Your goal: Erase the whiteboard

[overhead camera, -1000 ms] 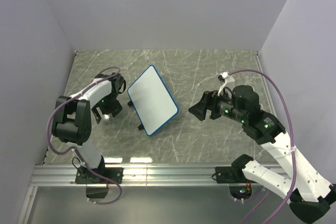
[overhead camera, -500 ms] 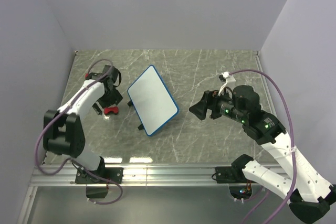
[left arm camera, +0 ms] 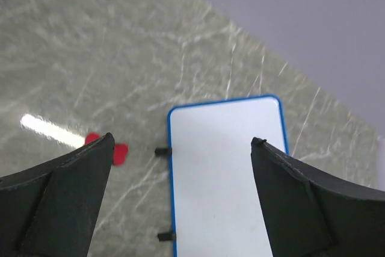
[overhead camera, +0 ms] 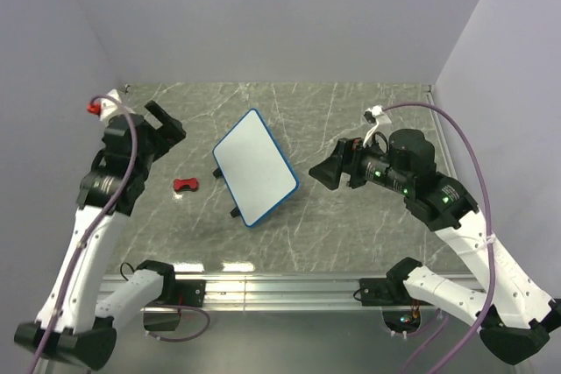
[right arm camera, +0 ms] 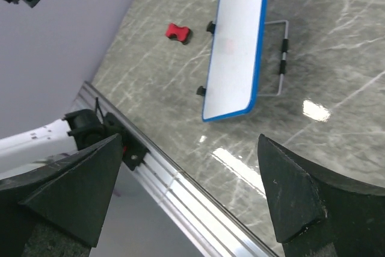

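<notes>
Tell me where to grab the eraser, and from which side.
Pinch the eraser across its narrow waist, probably straight down from above. It lies flat on the table, apart from the whiteboard, so its sides are free. The open left gripper is nearer.

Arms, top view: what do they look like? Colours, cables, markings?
Left arm and right arm: white shells, black joints, a purple cable along each. Green lights on the right one. Red tab by the left wrist, white clip by the right. End effector fingers: black wedges.
</notes>
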